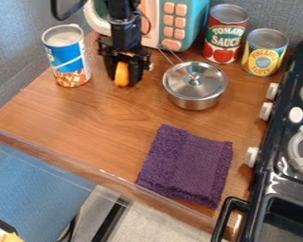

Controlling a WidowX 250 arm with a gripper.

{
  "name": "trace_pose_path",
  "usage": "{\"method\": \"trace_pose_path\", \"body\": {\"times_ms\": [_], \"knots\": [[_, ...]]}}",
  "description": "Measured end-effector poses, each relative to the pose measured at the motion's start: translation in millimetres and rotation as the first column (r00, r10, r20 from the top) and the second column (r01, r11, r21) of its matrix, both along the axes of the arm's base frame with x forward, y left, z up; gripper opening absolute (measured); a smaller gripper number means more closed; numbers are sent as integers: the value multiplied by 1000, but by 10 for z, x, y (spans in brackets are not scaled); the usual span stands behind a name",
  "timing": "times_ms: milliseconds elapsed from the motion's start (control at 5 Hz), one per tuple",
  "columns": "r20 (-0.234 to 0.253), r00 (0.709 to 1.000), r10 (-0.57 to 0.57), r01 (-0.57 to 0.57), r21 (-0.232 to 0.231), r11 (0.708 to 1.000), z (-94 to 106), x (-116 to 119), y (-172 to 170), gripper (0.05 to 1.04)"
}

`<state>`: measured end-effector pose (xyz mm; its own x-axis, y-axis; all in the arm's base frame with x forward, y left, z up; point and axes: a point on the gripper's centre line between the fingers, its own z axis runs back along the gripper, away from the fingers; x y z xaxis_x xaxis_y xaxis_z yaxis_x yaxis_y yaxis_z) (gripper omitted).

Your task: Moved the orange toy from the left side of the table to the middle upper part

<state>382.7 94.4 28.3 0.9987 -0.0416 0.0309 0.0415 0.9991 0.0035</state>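
Note:
The black gripper (123,78) hangs down at the upper middle-left of the table, between the blue-labelled can and the lidded pot. The orange toy (121,74) is held between its two fingers, upright, with its lower end near the table top. Whether the toy touches the wood, I cannot tell. Part of the toy is hidden by the fingers and the wrist above.
A blue-and-white can (66,56) stands left of the gripper, a steel pot (195,97) right of it. Behind are a teal toy microwave (196,21), a red can (225,35) and a yellow can (264,53). A purple cloth (187,165) lies in front; a stove (287,142) borders the right.

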Motion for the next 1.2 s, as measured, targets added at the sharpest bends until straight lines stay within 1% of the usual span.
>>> {"method": "trace_pose_path", "body": {"times_ms": [200, 400, 600, 800, 1000, 1200], "knots": [[14, 1000, 2, -2, 1, 1000, 10, 82, -26, 705], [-4, 999, 33, -33, -5, 999, 25, 90, -27, 977], [-6, 999, 51, -51, -9, 999, 122, 135, -46, 1007], [3, 999, 45, -45, 7, 999, 303, 191, -63, 1003], [86, 995, 46, -48, 31, 998, 724, 194, -52, 999], [81, 994, 67, -71, 58, 996, 817, 99, -17, 999]]}}
